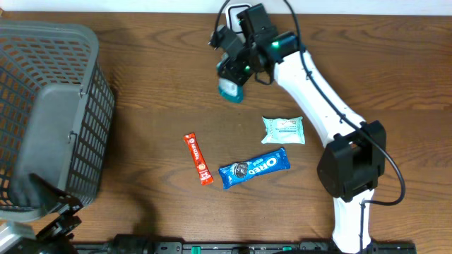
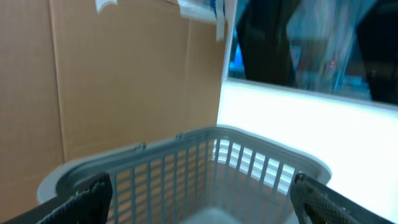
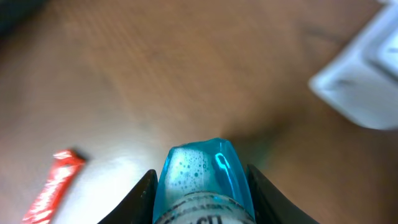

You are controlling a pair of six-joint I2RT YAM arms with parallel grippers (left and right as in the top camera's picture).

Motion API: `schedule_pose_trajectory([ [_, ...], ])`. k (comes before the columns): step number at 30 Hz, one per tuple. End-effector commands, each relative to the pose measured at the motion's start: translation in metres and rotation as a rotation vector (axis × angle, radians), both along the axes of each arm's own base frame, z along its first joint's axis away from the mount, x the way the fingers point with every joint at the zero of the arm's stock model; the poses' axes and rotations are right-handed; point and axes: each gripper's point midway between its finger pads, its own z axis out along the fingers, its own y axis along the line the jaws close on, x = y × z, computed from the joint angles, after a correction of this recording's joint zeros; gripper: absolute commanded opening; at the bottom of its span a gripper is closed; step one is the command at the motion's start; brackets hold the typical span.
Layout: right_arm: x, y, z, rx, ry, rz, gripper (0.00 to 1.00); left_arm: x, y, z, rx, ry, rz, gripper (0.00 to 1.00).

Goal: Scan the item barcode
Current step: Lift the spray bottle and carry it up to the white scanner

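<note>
Wood tabletop (image 1: 155, 92): dark brown planks with visible grain, filling most of the overhead view
Blue bottle (image 1: 230, 89): translucent turquoise plastic, rounded, upper centre of the overhead frame; in the right wrist view (image 3: 208, 171) bubbles show in the liquid inside, and a pale label band at the bottom edge carries dark print too blurred to read
Right gripper (image 1: 234, 72): clamped on the blue bottle, one black finger on each side of it, bottom centre of its own camera (image 3: 202, 202)
Left gripper (image 1: 60, 222): lower left corner of the overhead frame, just beside the basket; its textured black fingers (image 2: 87, 199) stand wide apart at the bottom corners of its own view, holding nothing
Basket (image 1: 99, 127): grey plastic with slotted mesh walls and a smooth rolled rim, far left; the left wrist camera looks over its rim (image 2: 186, 140)
Red stick packet (image 1: 198, 159): narrow, flat, glossy, lying lower centre
Oreo pack (image 1: 254, 167): blue foil wrapper, long and flat, just right of the red stick packet
Pale packet (image 1: 284, 130): soft, squarish, crimped edges, above the Oreo pack
Cardboard (image 2: 124, 74): plain brown sheet behind the basket
</note>
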Motion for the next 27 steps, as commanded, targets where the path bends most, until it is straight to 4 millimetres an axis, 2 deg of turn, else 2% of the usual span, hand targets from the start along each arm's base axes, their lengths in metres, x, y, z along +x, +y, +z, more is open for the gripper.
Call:
schedule_pose_trajectory([
  [1, 0.029, -0.029, 0.024, -0.073, -0.143, -0.057, 0.25, -0.001, 0.001, -0.008, 0.007, 0.036, 0.008, 0.92],
  [8, 0.068, -0.059, 0.041, -0.149, -0.320, -0.079, 0.30, 0.001, 0.001, -0.025, 0.012, 0.121, 0.007, 0.92],
  [11, 0.082, -0.064, 0.051, -0.160, -0.395, -0.083, 0.32, 0.002, 0.001, -0.031, 0.014, 0.153, 0.007, 0.92],
  [19, 0.125, -0.071, 0.077, -0.195, -0.614, -0.165, 0.27, 0.002, 0.001, -0.065, 0.025, 0.320, 0.007, 0.92],
  [22, 0.140, -0.078, 0.078, -0.230, -0.678, -0.223, 0.29, 0.002, 0.001, -0.065, 0.025, 0.321, 0.007, 0.92],
  [23, 0.148, -0.080, 0.075, -0.257, -0.708, -0.238, 0.32, 0.002, 0.001, -0.065, 0.025, 0.320, 0.006, 0.92],
  [27, 0.166, -0.079, 0.058, -0.283, -0.756, -0.278, 0.33, 0.002, 0.001, -0.065, 0.025, 0.320, 0.007, 0.92],
])
